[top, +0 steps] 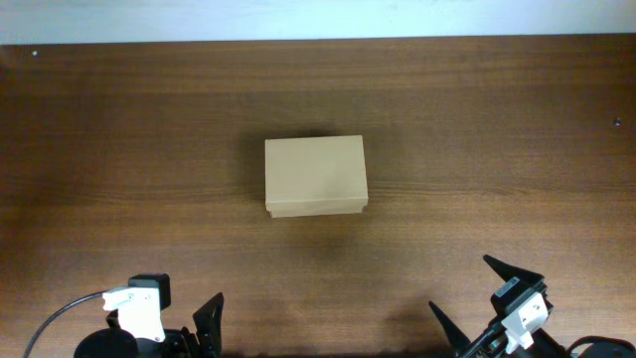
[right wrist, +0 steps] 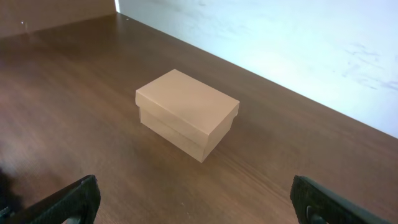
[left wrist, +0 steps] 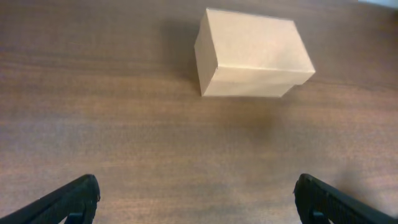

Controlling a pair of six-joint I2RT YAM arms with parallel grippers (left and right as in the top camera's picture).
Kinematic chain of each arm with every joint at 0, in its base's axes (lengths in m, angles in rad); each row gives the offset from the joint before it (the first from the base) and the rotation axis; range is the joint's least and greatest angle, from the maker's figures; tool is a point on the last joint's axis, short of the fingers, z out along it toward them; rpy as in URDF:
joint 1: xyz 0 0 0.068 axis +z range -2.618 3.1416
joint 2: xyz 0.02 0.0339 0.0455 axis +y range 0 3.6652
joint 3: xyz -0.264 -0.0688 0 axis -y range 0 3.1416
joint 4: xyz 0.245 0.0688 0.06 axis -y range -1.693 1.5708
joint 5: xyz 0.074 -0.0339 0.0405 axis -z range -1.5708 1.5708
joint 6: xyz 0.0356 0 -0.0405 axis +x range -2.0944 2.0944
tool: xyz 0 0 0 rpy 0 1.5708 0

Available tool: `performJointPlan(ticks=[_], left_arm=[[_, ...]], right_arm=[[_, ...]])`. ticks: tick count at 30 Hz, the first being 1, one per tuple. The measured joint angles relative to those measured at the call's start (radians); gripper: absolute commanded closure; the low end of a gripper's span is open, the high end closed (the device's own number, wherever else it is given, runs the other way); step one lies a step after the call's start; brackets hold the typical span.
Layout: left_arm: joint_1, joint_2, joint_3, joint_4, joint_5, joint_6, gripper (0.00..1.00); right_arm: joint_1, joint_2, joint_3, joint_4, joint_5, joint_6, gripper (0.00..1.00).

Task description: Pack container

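The container (top: 315,176) is a plain tan cardboard box with its lid closed, standing at the middle of the wooden table. It also shows in the left wrist view (left wrist: 252,55) and the right wrist view (right wrist: 186,112). My left gripper (top: 184,318) is open and empty at the front left edge, well short of the box; its fingers frame bare table (left wrist: 198,199). My right gripper (top: 477,298) is open and empty at the front right edge, also apart from the box (right wrist: 196,202). No tape rolls are in view.
The dark wooden table (top: 119,149) ends at a white wall along the back (top: 318,18). A cable loops by the left arm's base (top: 60,313).
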Motion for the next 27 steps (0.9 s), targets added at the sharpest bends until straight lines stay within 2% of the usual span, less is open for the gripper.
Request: performJointPlan(ticks=[4, 9, 13, 17, 21, 27], left_arm=[[0.008, 0.0, 0.0, 0.082, -0.032, 0.002, 0.0], [0.079, 0.0, 0.0, 0.117, -0.114, 0.006, 0.0], [0.148, -0.033, -0.008, 0.187, -0.154, 0.134, 0.0], [0.198, -0.106, -0.13, 0.303, -0.163, 0.251, 0.0], [0.226, -0.159, -0.34, 0.433, -0.166, 0.334, 0.0], [0.244, -0.265, -0.525, 0.472, -0.166, 0.411, 0.0]], right_arm=[[0.0, 0.0, 0.0, 0.0, 0.0, 0.0, 0.01], [0.0, 0.0, 0.0, 0.0, 0.0, 0.0, 0.0], [0.0, 0.0, 0.0, 0.0, 0.0, 0.0, 0.01], [0.0, 0.0, 0.0, 0.001, -0.003, 0.0, 0.01], [0.0, 0.0, 0.0, 0.0, -0.003, 0.0, 0.01], [0.0, 0.0, 0.0, 0.0, -0.004, -0.001, 0.01]])
